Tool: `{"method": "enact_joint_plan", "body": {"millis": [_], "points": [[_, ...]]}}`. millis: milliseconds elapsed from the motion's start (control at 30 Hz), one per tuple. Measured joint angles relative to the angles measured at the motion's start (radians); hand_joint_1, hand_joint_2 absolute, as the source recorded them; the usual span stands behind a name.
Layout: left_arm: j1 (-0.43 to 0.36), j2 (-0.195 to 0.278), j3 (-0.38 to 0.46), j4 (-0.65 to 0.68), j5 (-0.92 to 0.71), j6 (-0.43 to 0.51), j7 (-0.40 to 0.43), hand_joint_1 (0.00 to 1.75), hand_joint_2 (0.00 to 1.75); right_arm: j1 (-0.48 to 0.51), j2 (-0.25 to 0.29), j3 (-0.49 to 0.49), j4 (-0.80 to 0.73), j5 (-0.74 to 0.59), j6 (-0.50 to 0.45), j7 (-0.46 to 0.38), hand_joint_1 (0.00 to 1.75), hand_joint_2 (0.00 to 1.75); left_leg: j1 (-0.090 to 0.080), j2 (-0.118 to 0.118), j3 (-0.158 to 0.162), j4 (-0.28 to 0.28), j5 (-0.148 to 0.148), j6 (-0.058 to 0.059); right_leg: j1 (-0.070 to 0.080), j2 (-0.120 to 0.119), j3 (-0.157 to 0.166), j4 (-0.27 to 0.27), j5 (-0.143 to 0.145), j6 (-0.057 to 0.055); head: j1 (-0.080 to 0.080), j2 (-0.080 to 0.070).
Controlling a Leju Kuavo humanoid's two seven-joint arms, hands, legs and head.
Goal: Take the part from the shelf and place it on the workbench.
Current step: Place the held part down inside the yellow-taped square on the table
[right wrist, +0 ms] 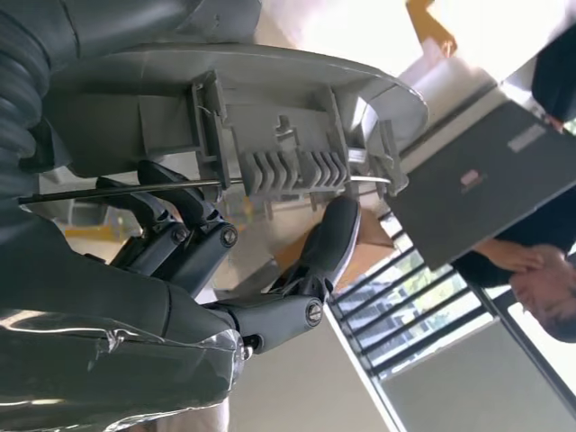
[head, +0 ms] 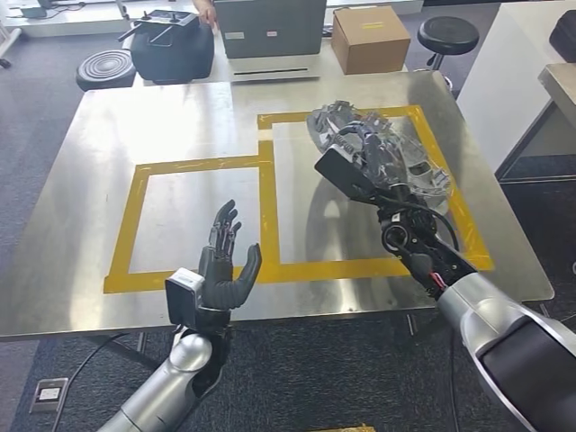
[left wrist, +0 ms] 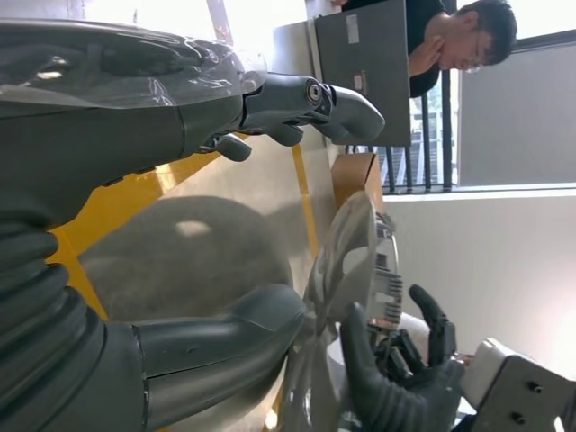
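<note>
The right robot hand grips the part, a grey plastic moulding, from above, and carries it above the desk over the right-hand yellow-taped rectangle; I cannot tell whether any edge touches the steel. The part's long axis runs away from the hand toward the far left, so lowering looks like the move left. The left robot hand stands open and empty beside the near desk edge, well apart from the part.

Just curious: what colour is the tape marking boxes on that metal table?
Yellow tape, clearest in the head view.
</note>
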Motion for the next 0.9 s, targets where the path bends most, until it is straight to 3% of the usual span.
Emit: {"method": "enact_joint_plan", "body": {"millis": [367,500,733,867,900], "points": [[0.000,0.000,0.001,0.000,0.023,0.004,0.000,0.00,1.75,0.030,0.031,0.047,0.024,-0.052,0.004,-0.002,1.75,1.75,-0.001,0.000,0.000,0.001,0.000,0.000,-0.001,0.000,0.000,0.000,0.000,0.000,0.001,0.000],[0.000,0.000,0.001,0.000,0.025,0.002,0.000,0.00,1.75,0.030,0.035,0.055,0.029,-0.052,0.004,-0.002,0.00,0.00,-0.001,0.000,0.000,0.001,0.000,0.000,-0.001,0.000,0.000,0.000,0.000,0.000,0.001,0.000],[0.000,0.001,0.002,0.000,0.047,-0.011,0.000,0.00,1.75,0.030,0.036,0.063,0.038,-0.071,0.000,-0.001,0.00,0.00,-0.001,0.000,0.000,0.001,0.000,0.000,-0.001,0.000,0.000,0.000,0.000,0.000,0.001,0.000],[0.000,0.002,0.003,0.003,0.064,-0.016,0.000,0.00,0.00,0.030,0.036,0.068,0.043,-0.094,0.000,0.000,0.00,0.00,-0.001,0.000,0.001,0.001,0.000,0.000,-0.001,0.001,0.000,0.000,0.000,0.000,0.001,0.000],[0.000,0.002,0.003,0.004,0.070,-0.017,0.000,0.00,0.00,0.030,0.036,0.069,0.044,-0.104,0.003,0.000,0.00,0.00,-0.001,0.000,0.001,0.001,0.000,0.000,-0.001,0.001,0.000,0.000,0.000,0.000,0.001,0.000]]}}
